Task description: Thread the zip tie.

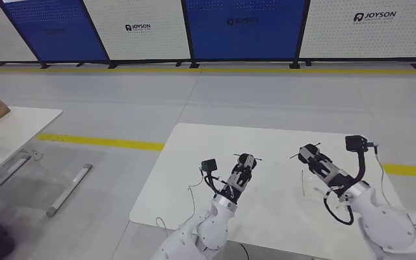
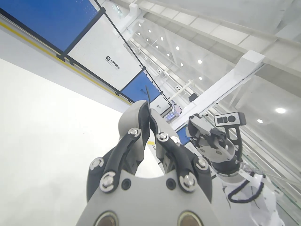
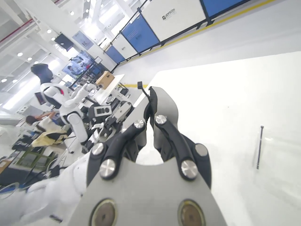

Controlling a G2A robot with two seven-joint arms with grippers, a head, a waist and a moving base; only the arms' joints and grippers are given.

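My left gripper [image 1: 246, 160] hangs over the middle of the white table [image 1: 188, 162], shut on a thin black zip tie [image 1: 235, 155] that sticks out on both sides of its tips. In the left wrist view the tie's thin end [image 2: 147, 93] rises past the closed gripper [image 2: 149, 109]. My right gripper [image 1: 307, 153] is raised to the right, apart from the left one, and is shut on another black zip tie [image 1: 315, 146]. That tie's square head [image 3: 140, 83] juts out beyond the closed right gripper [image 3: 150, 95].
A third black zip tie [image 1: 302, 184] [image 3: 259, 145] lies flat on the table near the right arm. A second white table [image 1: 26, 123] stands far left across the floor. Blue and white panels [image 1: 244, 29] line the back.
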